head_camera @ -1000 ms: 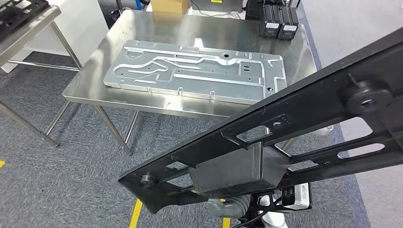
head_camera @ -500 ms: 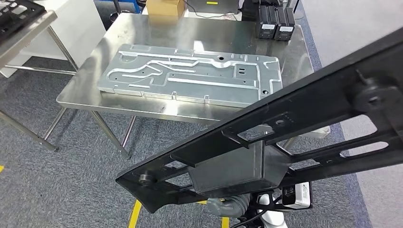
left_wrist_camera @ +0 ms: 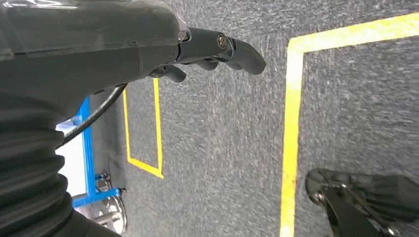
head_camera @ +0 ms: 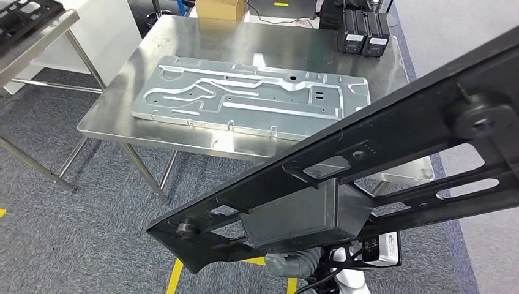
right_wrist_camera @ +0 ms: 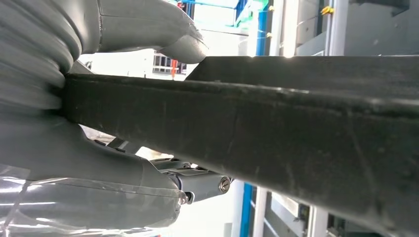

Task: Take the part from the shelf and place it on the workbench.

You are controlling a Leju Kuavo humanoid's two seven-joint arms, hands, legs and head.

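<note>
Here, the right robot hand (right_wrist_camera: 123, 148) is gripping the black part (head_camera: 367, 159), a long plastic frame with cut-out slots and a boxy block on its underside. In the right wrist view the thick grey thumb is pressing on one face of the part's edge while the darker fingers (right_wrist_camera: 202, 183) are curling under the other, so the frame is being pinched between them. In the head view the part is slanting across the lower right, raised in the air in front of the robot and not touching the worktop (head_camera: 245, 43), which is standing just beyond it. A large silver metal plate (head_camera: 251, 98) with stamped channels and holes is lying flat on that steel worktop, and two black battery-like boxes (head_camera: 364, 33) and a cardboard box (head_camera: 219, 8) are sitting at the worktop's far edge. The left robot hand (left_wrist_camera: 207, 49) is hanging over the grey carpet floor (left_wrist_camera: 222, 148), holding nothing, its dark fingers lying loosely curved with a gap from the palm. Yellow floor tape (left_wrist_camera: 291, 123) is marking out rectangles on the carpet beneath it. Another steel table (head_camera: 37, 37) is showing at the far left of the head view.
</note>
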